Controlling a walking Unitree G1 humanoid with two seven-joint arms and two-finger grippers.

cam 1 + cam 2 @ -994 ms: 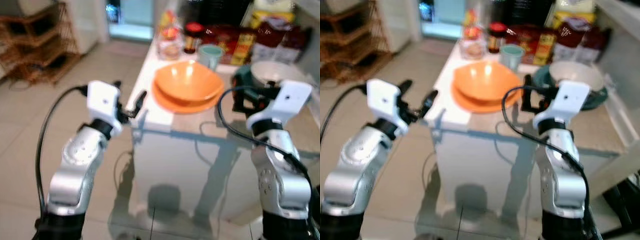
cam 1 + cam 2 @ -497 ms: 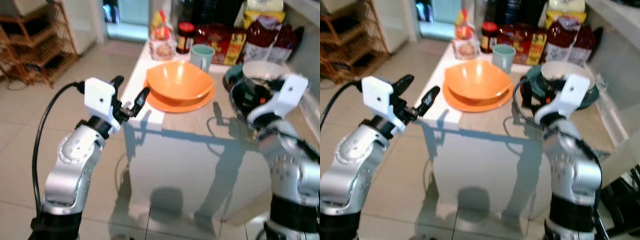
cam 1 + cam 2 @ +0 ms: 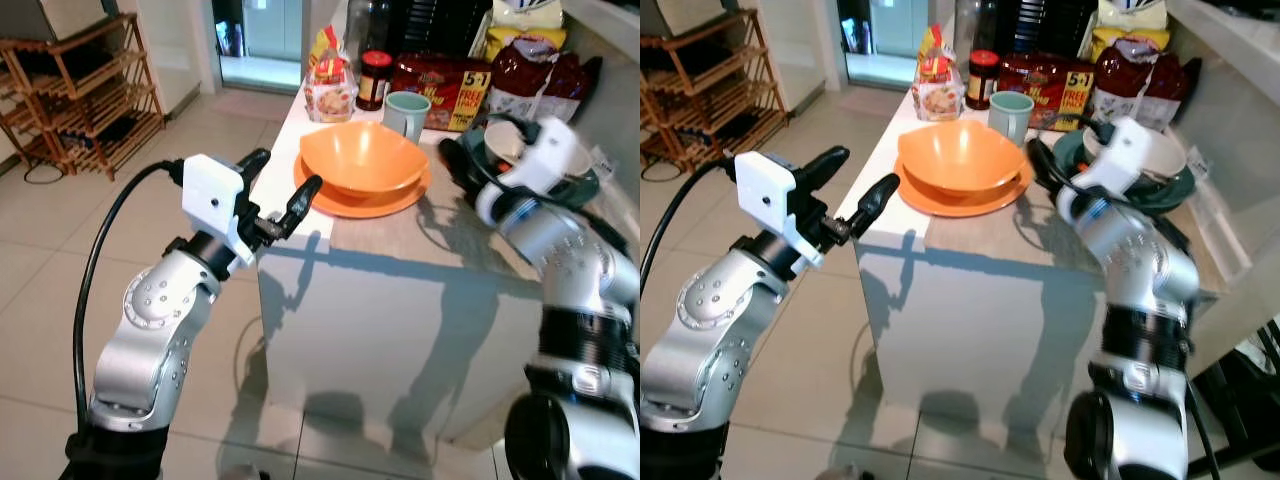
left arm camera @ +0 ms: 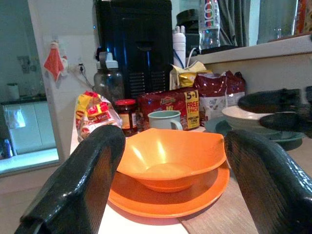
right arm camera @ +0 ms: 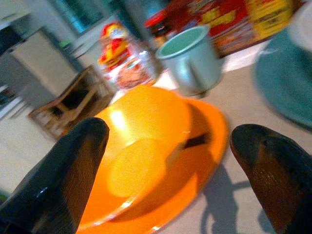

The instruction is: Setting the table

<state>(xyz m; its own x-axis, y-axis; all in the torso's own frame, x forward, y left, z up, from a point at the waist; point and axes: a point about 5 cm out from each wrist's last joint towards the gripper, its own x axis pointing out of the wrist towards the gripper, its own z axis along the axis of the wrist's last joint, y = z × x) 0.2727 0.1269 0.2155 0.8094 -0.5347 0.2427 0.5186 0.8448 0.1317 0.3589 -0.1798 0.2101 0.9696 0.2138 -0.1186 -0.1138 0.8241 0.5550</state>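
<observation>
Right end effector (image 3: 452, 160) now raised over worktop (image 3: 440, 235), fingers apart, left end effector (image 3: 282, 190) apart, empty orange bowl (image 3: 362, 158) on orange plate (image 3: 352, 203) at 12 o'clock

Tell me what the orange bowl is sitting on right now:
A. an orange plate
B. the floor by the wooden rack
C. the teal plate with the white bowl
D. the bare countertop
A: the orange bowl rests inside the rim of an orange plate on the counter, while the left gripper and right gripper flank it, both open and holding nothing.
</observation>
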